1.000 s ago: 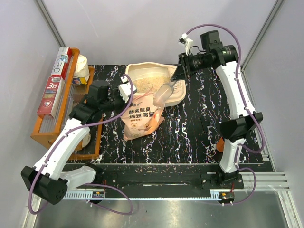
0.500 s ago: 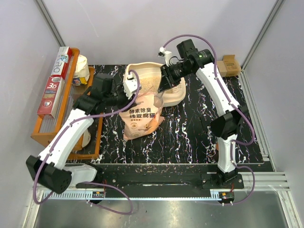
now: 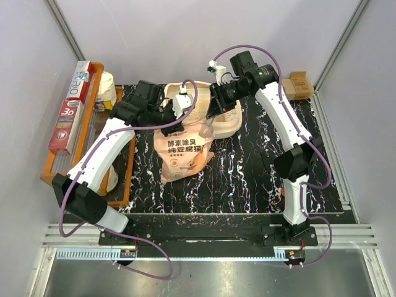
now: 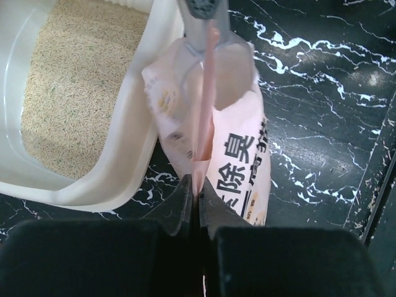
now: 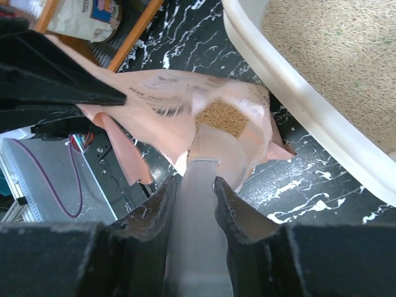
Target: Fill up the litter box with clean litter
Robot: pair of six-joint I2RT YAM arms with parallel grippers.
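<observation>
The cream litter box (image 3: 230, 128) stands at the back middle of the table, with clean litter (image 4: 74, 93) spread over its floor. In front of it lies the pink-and-white litter bag (image 3: 184, 150). My left gripper (image 4: 198, 185) is shut on the bag's pink top edge (image 4: 204, 124), holding the mouth up. My right gripper (image 5: 195, 182) is shut on the handle of a translucent scoop (image 5: 216, 145). The scoop's bowl sits inside the bag mouth with tan litter (image 5: 221, 119) in it, just beside the box rim (image 5: 291, 90).
An orange wooden tray (image 3: 54, 175) runs along the left side with boxes of wrap (image 3: 69, 114) and a white bag (image 3: 106, 86). A small cardboard box (image 3: 301, 85) sits at the back right. Both grippers work close together at the bag mouth.
My right arm swung left, carrying the scoop from over the litter box into the bag mouth. My left gripper opened, shifted toward the box and shut again on the bag's top edge.
</observation>
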